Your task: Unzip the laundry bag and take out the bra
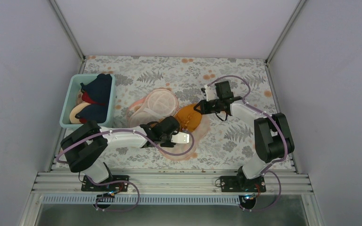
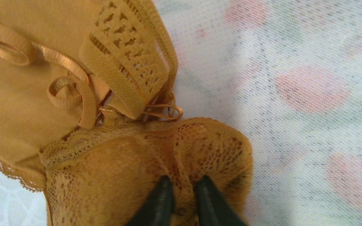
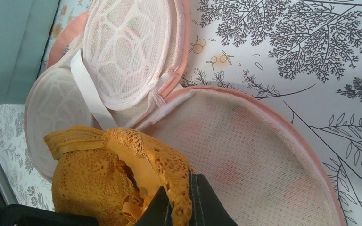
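- The laundry bag lies opened out at the middle of the tabletop, one half toward the far left, the other toward the near right.
- The bra lies on the lining of the near-right half, touching the inner edge of the far-left half.
- The bin stands by the tabletop's left edge, left of the bag and apart from it, with other bras piled in it.
- The left gripper reaches in from the near left across the bag's near part, its jaws on the bra's near edge.
- The right gripper reaches in from the right, its jaws on the bra's far-right edge.
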### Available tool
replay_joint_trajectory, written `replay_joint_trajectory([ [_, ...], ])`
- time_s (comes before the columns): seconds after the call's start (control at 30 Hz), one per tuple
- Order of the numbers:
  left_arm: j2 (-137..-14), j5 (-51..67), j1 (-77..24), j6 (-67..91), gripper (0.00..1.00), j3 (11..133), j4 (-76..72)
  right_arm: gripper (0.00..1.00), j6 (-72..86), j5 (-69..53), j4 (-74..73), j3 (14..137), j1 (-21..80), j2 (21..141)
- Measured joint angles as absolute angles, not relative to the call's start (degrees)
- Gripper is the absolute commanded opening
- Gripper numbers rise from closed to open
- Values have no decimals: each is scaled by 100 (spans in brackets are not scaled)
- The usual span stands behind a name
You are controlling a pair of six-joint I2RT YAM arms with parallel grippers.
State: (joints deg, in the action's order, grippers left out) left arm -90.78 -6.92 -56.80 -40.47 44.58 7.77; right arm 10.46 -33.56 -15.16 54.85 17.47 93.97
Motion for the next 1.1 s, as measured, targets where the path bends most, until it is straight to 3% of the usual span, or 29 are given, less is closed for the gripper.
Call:
replay_joint_trajectory([
  [0.27, -8938, -545, -5649, -3964, 2, 4399, 888, 4, 921, -3369, -1662, 5559, 1747, 9317],
  [0.4, -8495, -30, -5336, -3837, 2, 4836, 1726, 4, 701, -3498, -1841, 5693, 1750, 9113],
  [0.6, -7800, 917, -4163, -3529, 2, 6462, 2864, 4, -47, -3765, -1966, 6364, 2021, 8680],
  [0.83, -7146, 1356, -3048, -3315, 2, 7400, 4097, 4, -1050, -3892, -1601, 6855, 2840, 8307],
  [0.97, -6967, 1490, -1979, -3352, 2, 8031, 4676, 3, -1500, -3857, -1446, 7732, 3260, 8702],
  [1.1, -6716, 1542, -867, -3557, 2, 8624, 5103, 3, -1914, -3614, -1135, 9397, 3747, 9789],
])
